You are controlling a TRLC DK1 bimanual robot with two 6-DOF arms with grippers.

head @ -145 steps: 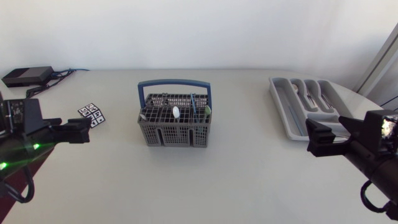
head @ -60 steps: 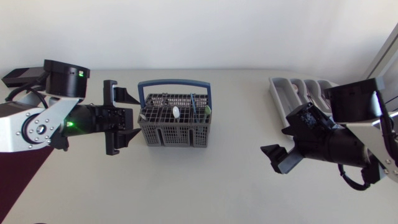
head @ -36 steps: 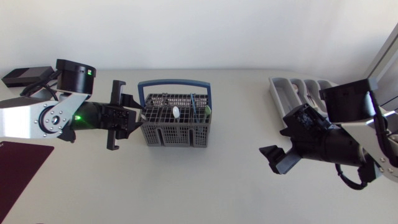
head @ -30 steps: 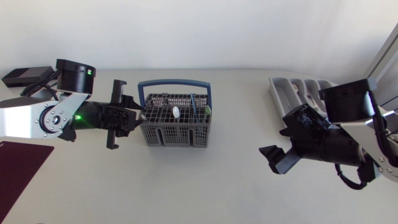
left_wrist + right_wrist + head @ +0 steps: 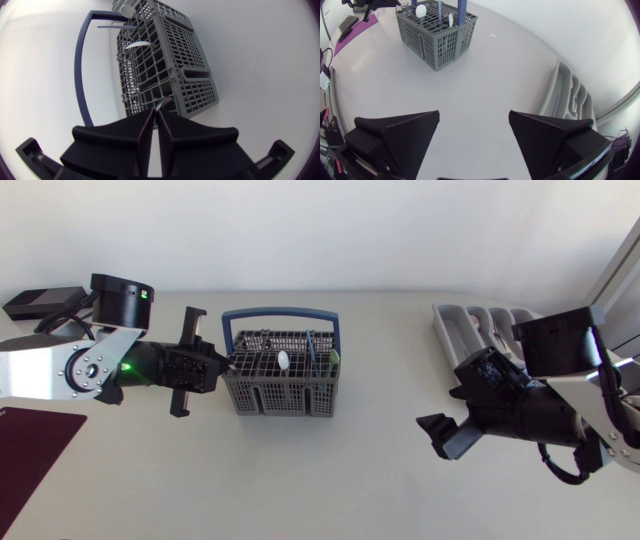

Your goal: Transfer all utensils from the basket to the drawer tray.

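Both arms have swung in from the table's sides, and in the last second the left gripper [image 5: 222, 364] has drawn its spread fingers together at the left end of the basket [image 5: 280, 395]. Seen from its own wrist, the left gripper [image 5: 156, 111] is nearly closed. It appears to pinch the head of a silver utensil that sticks up at the near corner of the basket [image 5: 170, 65]. The hold looks shallow, with only the fingertips on the smooth head. I would expect the piece to slip or swivel if the lift is quick. If its lower end catches in the grey grid, the light basket could be dragged or tipped, spilling the white spoon [image 5: 283, 360] and the other utensils standing in it. The blue carrying handle [image 5: 82, 70] arches just beside the gripper and could be clipped on a crooked rise. The left arm reaches in from the left edge, roughly level over the table [image 5: 320, 470], with its fingers pointing at the basket's end. The right arm comes in from the right and crosses the near end of the drawer tray [image 5: 450, 340]. The right gripper [image 5: 445, 435] angles down toward the middle, wide open and holding nothing, well apart from the basket. It sits between basket and tray, so a carried utensil might meet it there.
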